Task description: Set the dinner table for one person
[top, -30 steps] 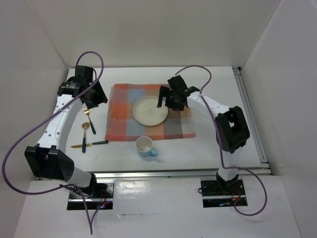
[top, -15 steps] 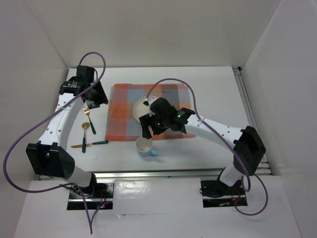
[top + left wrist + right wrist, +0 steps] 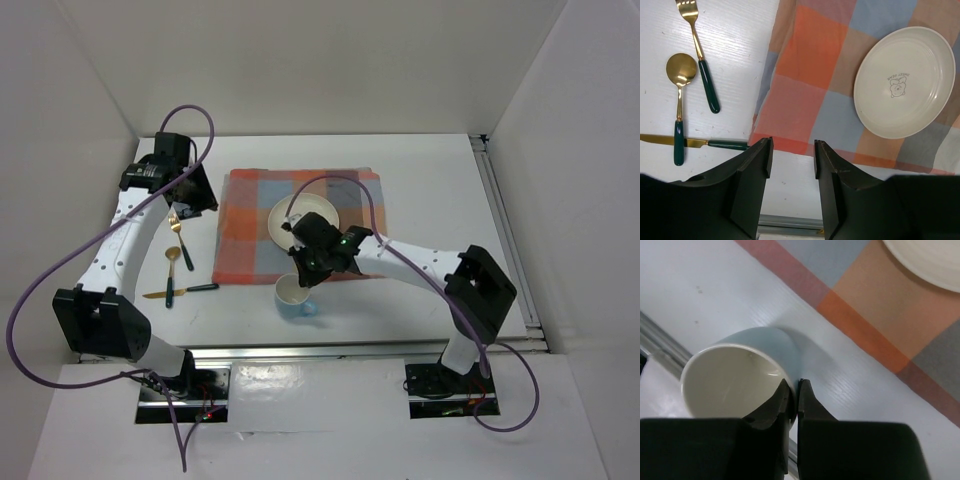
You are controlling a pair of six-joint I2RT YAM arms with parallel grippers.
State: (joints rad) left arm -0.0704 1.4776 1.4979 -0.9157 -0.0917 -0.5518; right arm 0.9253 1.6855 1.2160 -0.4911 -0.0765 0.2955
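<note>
The desk [image 3: 430, 170] is the big white flat top under everything, with rails along its near and right edges. It looks stiff and smooth, so crockery will probably slide on it rather than catch. It is not a thing to grasp, and the handling falls on what stands on it

The right tool [image 3: 794, 390] is pinched narrow on the wall of the pale blue cup [image 3: 735, 375], one finger inside the rim and one outside. The cup stands upright on bare desk, just beside the near edge of the checked mat [image 3: 250, 230]. It looks glazed and hard, so likely slippery and liable to chip. A rim pinch is a thin hold, and I judge the cup could swing or slip if it is lifted fast

The left tool [image 3: 792, 147] hangs half open with nothing between its fingers, above the left edge of the mat

The white plate [image 3: 905, 82] lies on the mat, close to the cup's likely path, and the mat's edge could snag a dragged cup. The fork [image 3: 695, 45], spoon [image 3: 680, 100] and knife [image 3: 690, 144] lie on bare desk left of the mat, untouched, well apart from the cup
</note>
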